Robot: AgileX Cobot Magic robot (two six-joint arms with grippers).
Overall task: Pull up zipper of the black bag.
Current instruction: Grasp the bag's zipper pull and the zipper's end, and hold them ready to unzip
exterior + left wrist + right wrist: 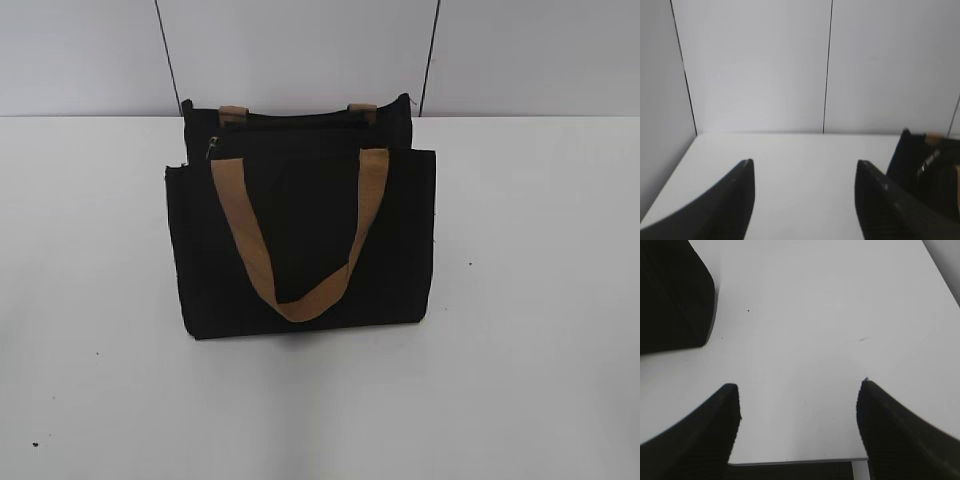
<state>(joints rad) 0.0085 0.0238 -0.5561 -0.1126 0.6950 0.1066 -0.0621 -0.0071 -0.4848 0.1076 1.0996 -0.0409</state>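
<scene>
Both tools, left tool (802, 175) and right tool (800, 400), gape wide and empty; the small zipper (211, 148) lies close beside a tan handle (300, 245), so a grab may catch the strap, or tip the unbraced black bag (400, 230)

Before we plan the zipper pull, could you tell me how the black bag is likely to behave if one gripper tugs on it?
The black bag is probably soft fabric: its front handle droops in a slack loop, so the panels may buckle. It stands unsupported on the smooth white table, so it could slide or tip. The zipper sits near the top left corner, so pulling may twist that edge.
</scene>
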